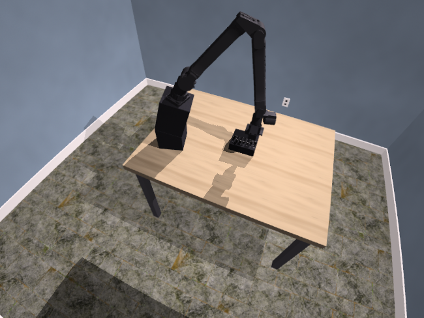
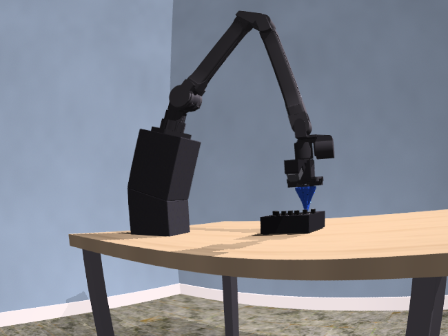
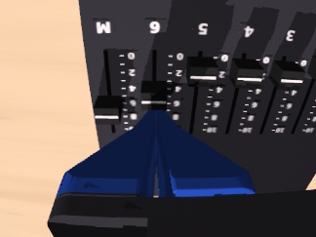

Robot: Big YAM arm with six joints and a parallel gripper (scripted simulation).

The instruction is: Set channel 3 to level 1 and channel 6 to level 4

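Observation:
The black lighting desk stands on its feet on the wooden table; it also shows in the exterior view. In the wrist view my blue-fingered gripper is shut and empty, its tips touching the near side of the channel 6 fader cap, whose line sits between the marks 4 and 6. The channel 3 cap sits near the mark 1. The caps of channel 5 and channel 4 sit near the low end too. The M fader cap sits further down its slot.
The arm's tall black base stands near the middle of the table's left edge. The desk sits near the middle of the table, with open table top to its right and front.

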